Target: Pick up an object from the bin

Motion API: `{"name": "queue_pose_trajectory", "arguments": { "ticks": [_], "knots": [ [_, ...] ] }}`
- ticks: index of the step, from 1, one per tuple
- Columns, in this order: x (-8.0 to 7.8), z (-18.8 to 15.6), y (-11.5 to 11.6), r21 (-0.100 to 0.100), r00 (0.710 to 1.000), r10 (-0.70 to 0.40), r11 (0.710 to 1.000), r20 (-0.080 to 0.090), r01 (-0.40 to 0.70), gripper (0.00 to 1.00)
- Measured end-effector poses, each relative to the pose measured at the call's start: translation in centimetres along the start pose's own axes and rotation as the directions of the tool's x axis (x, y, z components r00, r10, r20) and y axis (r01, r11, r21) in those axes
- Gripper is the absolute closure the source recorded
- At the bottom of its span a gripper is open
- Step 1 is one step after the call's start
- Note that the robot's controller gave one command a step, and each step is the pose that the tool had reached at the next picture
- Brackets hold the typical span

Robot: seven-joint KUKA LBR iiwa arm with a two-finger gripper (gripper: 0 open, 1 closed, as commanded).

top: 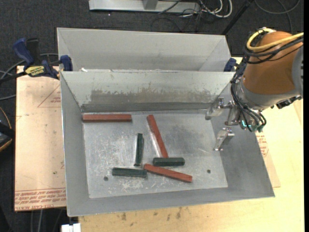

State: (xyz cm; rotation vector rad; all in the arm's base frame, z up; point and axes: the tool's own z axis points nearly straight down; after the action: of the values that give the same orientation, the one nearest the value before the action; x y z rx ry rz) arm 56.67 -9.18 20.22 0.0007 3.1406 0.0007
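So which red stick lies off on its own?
The red stick along the back wall, far left; the other two lie mid-bin among the dark green sticks.

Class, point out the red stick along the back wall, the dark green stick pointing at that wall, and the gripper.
red stick [106, 117]: camera view, mid-length.
dark green stick [139, 149]: camera view, mid-length.
gripper [218, 127]: camera view, midway between fingertips.

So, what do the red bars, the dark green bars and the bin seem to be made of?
Red bars: probably painted wood or plastic. The colour is flat and matte, the edges are straight, and there is no shine.
Dark green bars: likely the same, since they are equally matte and uniform.
Bin: bare grey sheet metal. The floor is scuffed and scratched, and the walls have a dull sheen.
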Motion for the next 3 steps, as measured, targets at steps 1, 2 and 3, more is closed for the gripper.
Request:
{"name": "queue_pose_trajectory", "arguments": {
  "ticks": [1,2,3],
  "knots": [
    [3.3,12.5,6.3,0.002,1.0,0.028,1.0,0.006,-0.028,1.0],
    [3.3,12.5,6.3,0.002,1.0,0.028,1.0,0.005,-0.028,1.0],
    [1.5,0.5,8.4,0.0,1.0,0.031,1.0,0.002,-0.031,1.0]
  ]
}}
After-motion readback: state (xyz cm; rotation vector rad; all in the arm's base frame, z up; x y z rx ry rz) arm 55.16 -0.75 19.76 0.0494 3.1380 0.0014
